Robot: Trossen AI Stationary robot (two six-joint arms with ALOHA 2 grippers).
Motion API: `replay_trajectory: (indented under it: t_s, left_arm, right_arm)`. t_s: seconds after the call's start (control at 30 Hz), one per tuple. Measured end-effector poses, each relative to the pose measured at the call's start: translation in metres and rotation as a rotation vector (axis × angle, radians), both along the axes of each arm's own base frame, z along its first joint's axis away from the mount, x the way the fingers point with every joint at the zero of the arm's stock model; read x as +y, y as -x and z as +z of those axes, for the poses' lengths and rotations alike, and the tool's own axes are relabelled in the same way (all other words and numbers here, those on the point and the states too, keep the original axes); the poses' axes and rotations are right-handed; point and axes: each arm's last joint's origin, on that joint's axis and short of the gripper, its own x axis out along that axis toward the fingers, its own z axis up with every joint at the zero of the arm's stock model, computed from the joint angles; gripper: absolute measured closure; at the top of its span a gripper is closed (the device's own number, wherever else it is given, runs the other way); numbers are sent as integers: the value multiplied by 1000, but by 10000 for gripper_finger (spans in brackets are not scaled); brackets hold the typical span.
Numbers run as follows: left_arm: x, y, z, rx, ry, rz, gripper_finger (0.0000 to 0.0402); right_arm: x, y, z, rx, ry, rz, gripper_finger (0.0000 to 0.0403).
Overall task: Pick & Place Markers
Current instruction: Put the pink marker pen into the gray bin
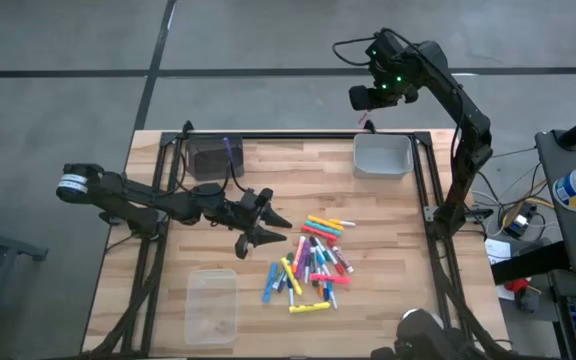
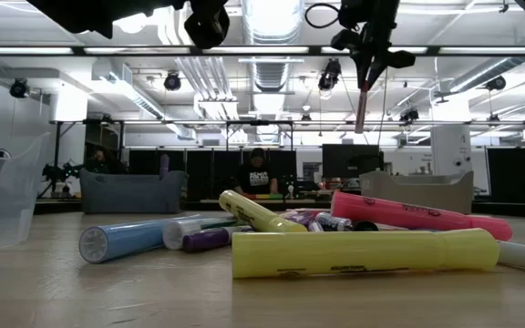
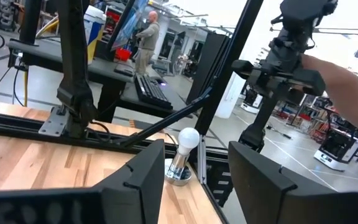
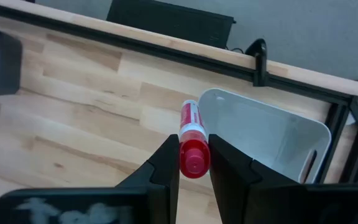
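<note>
one red marker (image 4: 192, 140) is pinched between my right gripper (image 4: 193, 163) fingers, cap end up at the fingers, barrel hanging down toward the table. the right gripper is raised high by the table's far edge, and from its wrist view the white bin (image 4: 272, 140) sits just beside the marker's lower end, not yet under it. i judge the drop turns on carrying the hanging tip sideways over the bin's rim. the remaining markers (image 1: 313, 262) lie scattered flat around the table's middle toward the near edge, closest to my left gripper (image 1: 265, 228), which hovers just beside them with fingers spread and nothing held.
</note>
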Motion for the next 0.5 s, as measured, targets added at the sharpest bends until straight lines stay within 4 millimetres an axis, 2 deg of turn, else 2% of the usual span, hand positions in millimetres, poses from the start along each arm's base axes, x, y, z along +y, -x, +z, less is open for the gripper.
replay_trajectory:
  t_s: [0.27, 0.5]
  left_arm:
    - [0, 1, -3, 15, -1, 0, 232]
    - [0, 1, -5, 26, -2, 0, 232]
  right_arm:
    - [-14, 17, -17, 47, -56, -63, 335]
    - [-5, 37, -29, 106, -91, -82, 335]
